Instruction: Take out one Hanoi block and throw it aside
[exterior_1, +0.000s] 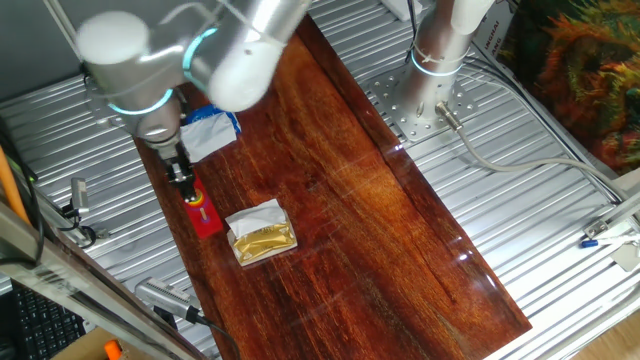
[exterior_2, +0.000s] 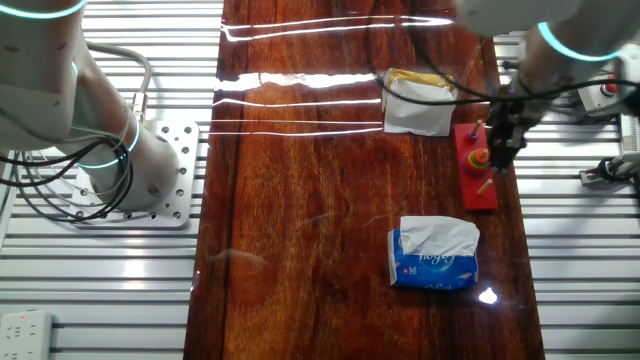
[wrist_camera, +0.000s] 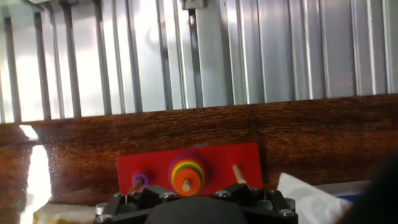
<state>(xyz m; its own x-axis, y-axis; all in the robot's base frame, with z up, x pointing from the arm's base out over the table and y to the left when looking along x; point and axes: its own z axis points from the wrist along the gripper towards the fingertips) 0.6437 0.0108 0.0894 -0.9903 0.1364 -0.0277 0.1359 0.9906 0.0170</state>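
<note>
We count one red base (wrist_camera: 189, 169) with three pegs, one orange-red Hanoi block (wrist_camera: 186, 183) topping its middle stack, and our gripper's (exterior_2: 500, 150) opening is unclear.

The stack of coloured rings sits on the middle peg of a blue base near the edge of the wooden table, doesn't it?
Not quite: the base is red, not blue, as the hand view shows. The rest holds: the stack of coloured rings sits on its middle peg, near the edge of the wooden table.

Hand (exterior_1: 184, 180) low over red base (exterior_1: 205, 214), jaws perhaps parted, wrapped gold packet (exterior_1: 262, 237) beside.
</note>
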